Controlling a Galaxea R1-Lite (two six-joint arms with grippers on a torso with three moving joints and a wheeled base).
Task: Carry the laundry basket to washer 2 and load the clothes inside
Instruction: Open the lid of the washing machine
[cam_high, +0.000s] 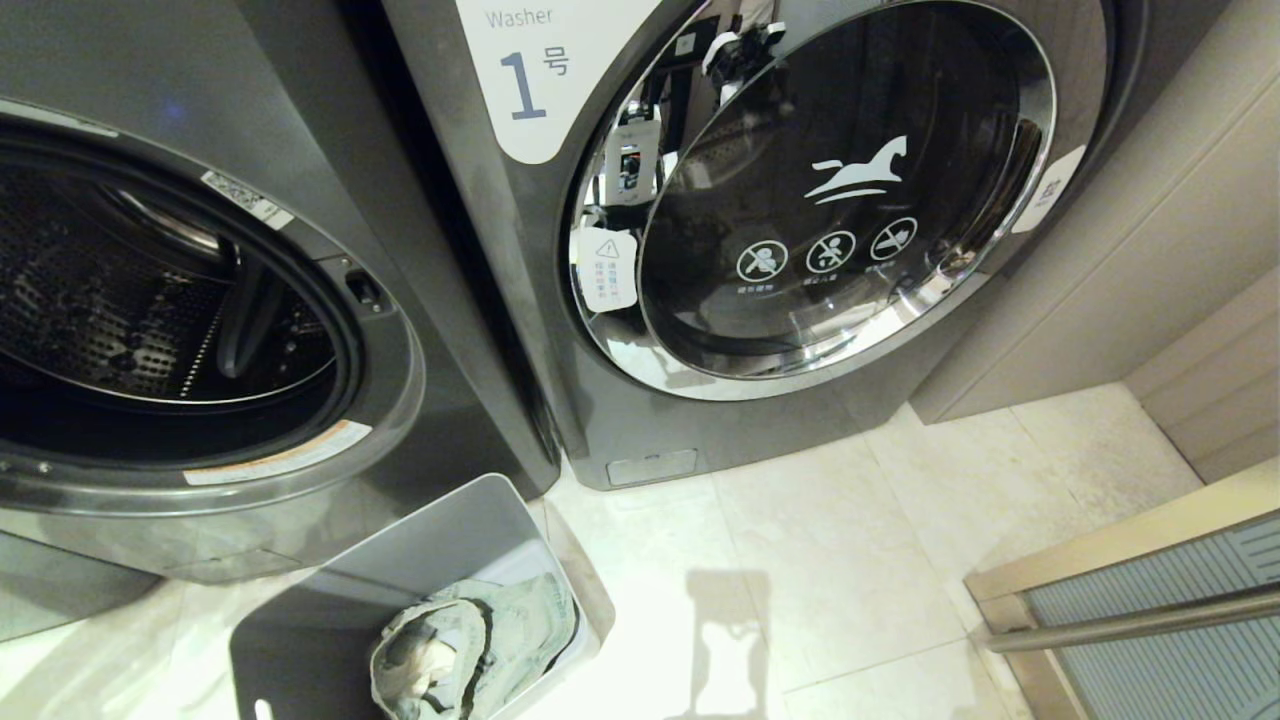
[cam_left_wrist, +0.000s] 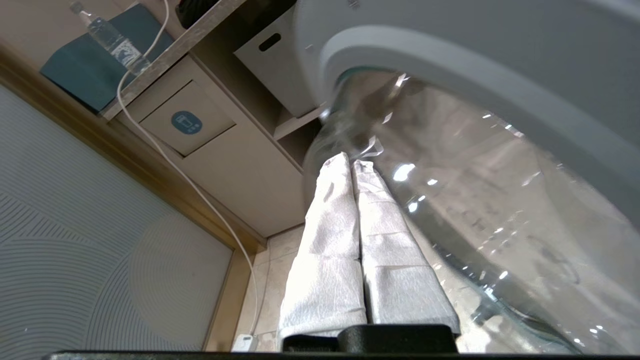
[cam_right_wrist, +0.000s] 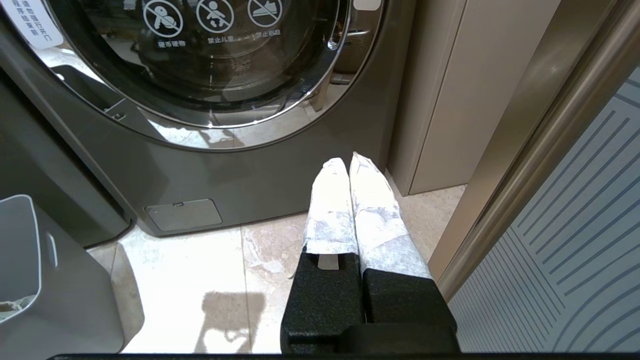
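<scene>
Head view, left to right. An open front-load washer (cam_high: 190, 330) stands at far left, its perforated steel drum exposed through the round opening; no number label is visible on it, so its identity as washer 2 cannot be confirmed here. On the floor just in front of it, toward its right corner, sits the laundry basket (cam_high: 330, 640), a grey plastic tub. The clothes (cam_high: 470, 650), a faded grey-green bundle, lie inside the basket against its right wall.

To the right stands the washer labelled "1" (cam_high: 600, 420), its chrome-ringed glass door shut and marked with a white horse logo and three warning symbols. Pale floor tiles (cam_high: 850, 560) extend in front of it. A ribbed glass sliding door with a metal rail (cam_high: 1150, 610) fills the lower right corner.

Neither arm appears in the head view. In its wrist view, the left gripper (cam_left_wrist: 350, 162) has its wrapped jaws pressed together, empty, close beside the glass bowl of an open washer door (cam_left_wrist: 500, 225). The right gripper (cam_right_wrist: 347, 162) hangs low over the tiles before washer "1", jaws pressed together, holding nothing.
</scene>
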